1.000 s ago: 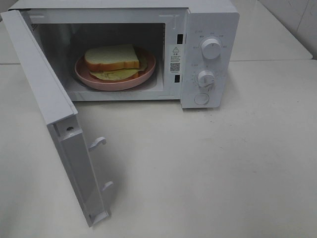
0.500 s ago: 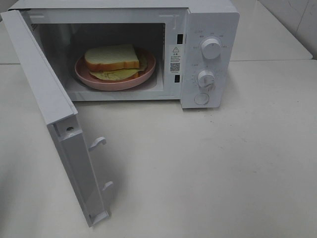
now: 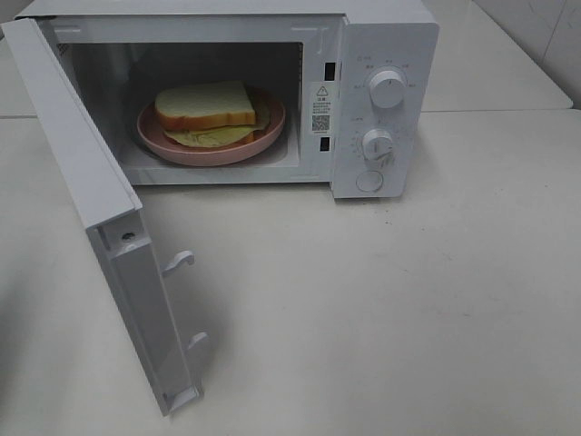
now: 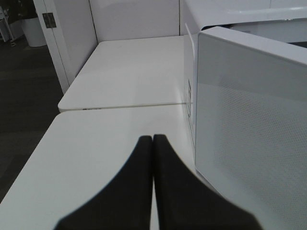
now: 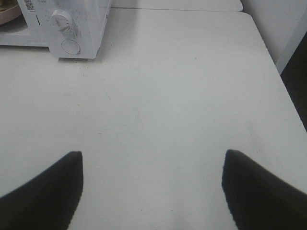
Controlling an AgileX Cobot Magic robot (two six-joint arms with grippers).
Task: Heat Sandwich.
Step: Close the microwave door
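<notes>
The sandwich [image 3: 207, 111] lies on a round pink plate [image 3: 211, 145] inside the white microwave [image 3: 381, 36], whose door [image 3: 100, 209] swings wide open to the left. Neither arm appears in the high view. In the left wrist view my left gripper [image 4: 152, 140] is shut, its black fingers pressed together with nothing between them, just beside the outer face of the open door [image 4: 249, 124]. My right gripper [image 5: 152, 158] stands open over bare table, well away from the microwave's knob panel [image 5: 64, 28].
Two knobs [image 3: 388, 88] and a round button [image 3: 369, 181] sit on the microwave's right panel. The door's latch hooks [image 3: 179, 262] stick out toward the table's middle. A seam between tables [image 4: 124, 105] runs past the left gripper, with dark floor [image 4: 24, 96] beyond the edge.
</notes>
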